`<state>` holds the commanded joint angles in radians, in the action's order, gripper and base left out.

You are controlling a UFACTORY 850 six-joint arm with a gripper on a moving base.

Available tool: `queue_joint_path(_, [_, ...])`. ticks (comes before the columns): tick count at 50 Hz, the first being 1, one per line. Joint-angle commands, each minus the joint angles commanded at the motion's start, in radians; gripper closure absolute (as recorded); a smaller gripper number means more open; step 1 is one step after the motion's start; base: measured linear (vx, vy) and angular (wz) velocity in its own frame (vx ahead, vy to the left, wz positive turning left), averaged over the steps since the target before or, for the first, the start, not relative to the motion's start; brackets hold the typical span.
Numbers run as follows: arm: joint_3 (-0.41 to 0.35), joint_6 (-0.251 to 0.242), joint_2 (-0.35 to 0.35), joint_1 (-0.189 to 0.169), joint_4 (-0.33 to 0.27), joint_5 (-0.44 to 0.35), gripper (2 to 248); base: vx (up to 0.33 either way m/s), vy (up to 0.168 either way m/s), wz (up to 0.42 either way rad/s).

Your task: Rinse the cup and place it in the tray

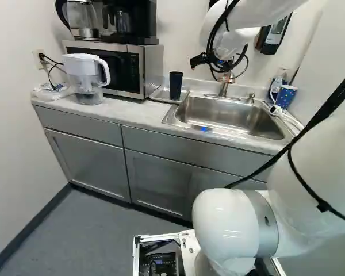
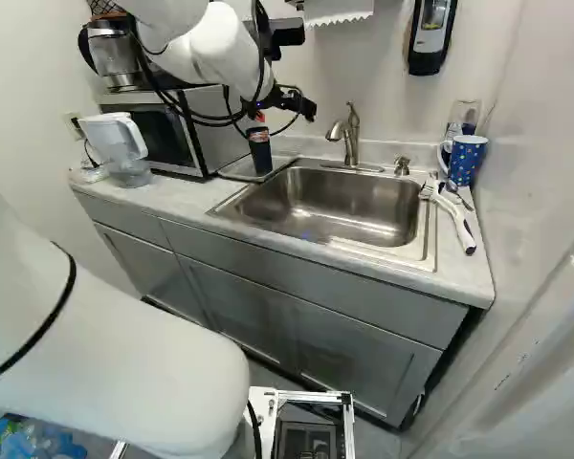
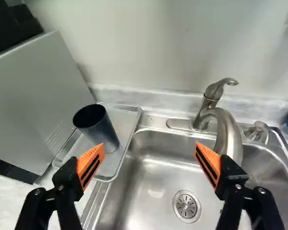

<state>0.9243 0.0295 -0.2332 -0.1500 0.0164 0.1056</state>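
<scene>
In the right base view my gripper point(image 2: 285, 112) hangs over the counter, between the dark cup point(image 2: 259, 151) and the faucet. The wrist view shows the same gripper point(image 3: 150, 154) open, its orange pads wide apart with nothing gripped between them. The dark, empty-looking cup point(image 3: 99, 127) stands upright on the metal tray point(image 3: 123, 125), ahead of and beside one finger. Left of the sink in the left base view is that tray point(image 1: 161, 94), with the cup point(image 1: 175, 85) on it. Beyond the other finger is the faucet point(image 3: 229, 136).
The sink point(image 3: 156, 189) lies under the gripper, beside the tray. A microwave point(image 1: 126, 66) borders the tray's other side, with a water pitcher point(image 1: 86, 75) farther left. Past the sink are a blue mug point(image 2: 466, 159), a brush point(image 2: 452, 212) and a soap pump point(image 2: 402, 165).
</scene>
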Motion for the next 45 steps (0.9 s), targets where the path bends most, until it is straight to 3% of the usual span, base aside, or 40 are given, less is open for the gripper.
queue_joint_path(26, [0.001, 0.0, 0.001, -0.005, 0.0, 0.141, 3, 0.0, 0.0, 0.0])
queue_joint_path(45, [0.012, 0.0, 0.014, -0.047, 0.0, 0.252, 3, 0.0, 0.0, 0.0])
